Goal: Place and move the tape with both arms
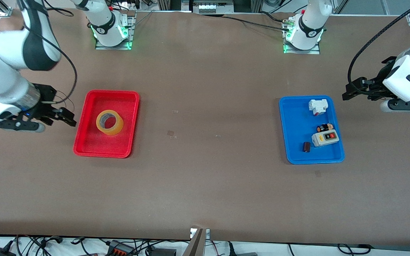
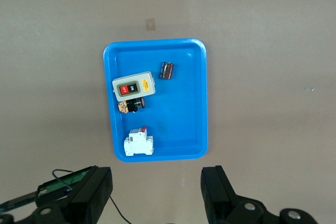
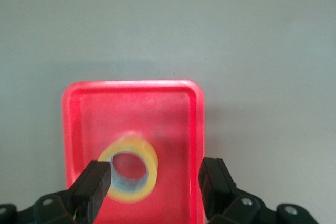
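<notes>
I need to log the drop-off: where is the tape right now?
The tape lies flat in the red tray toward the right arm's end of the table, alone there. The open right gripper is beside that tray, clear of it.

No legible text, number or brand can be made out; marks on the switch box's (image 2: 134, 87) red and black buttons and yellow sticker are too small to be read.
</notes>
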